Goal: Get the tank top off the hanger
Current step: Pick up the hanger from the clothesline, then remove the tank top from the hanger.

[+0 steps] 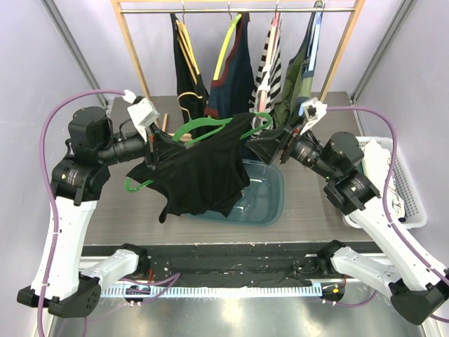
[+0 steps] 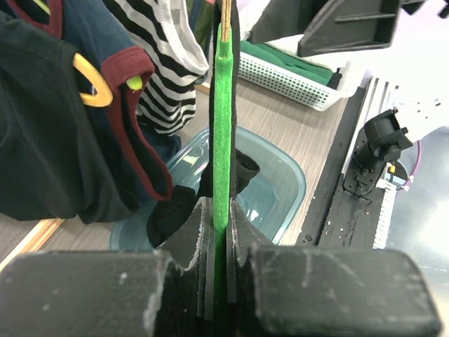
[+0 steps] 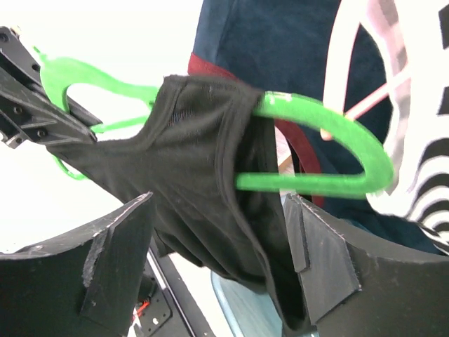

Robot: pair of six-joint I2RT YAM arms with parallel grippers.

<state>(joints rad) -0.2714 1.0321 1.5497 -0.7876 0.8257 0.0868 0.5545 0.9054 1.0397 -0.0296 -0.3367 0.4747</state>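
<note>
We're pinching the green hanger (image 2: pixel 222 126) in the left gripper (image 2: pixel 221 219), steadying it in the air. We're holding our right gripper (image 3: pixel 217 235) spread just beside the black tank top (image 3: pixel 189 147), probably for pulling it off over the bin (image 1: pixel 270 203).

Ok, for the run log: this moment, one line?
left gripper: shut on hanger | right gripper: open | tank top: on hanger

Grip: gripper (image 2: pixel 221 223) clamped on green hanger (image 2: pixel 222 119), edge-on
Cloth: black top (image 2: pixel 242 172) hanging off it
Below: teal tub (image 2: pixel 284 195)
Beyond: white basket (image 2: pixel 295 86) on table (image 2: pixel 280 130)
</note>
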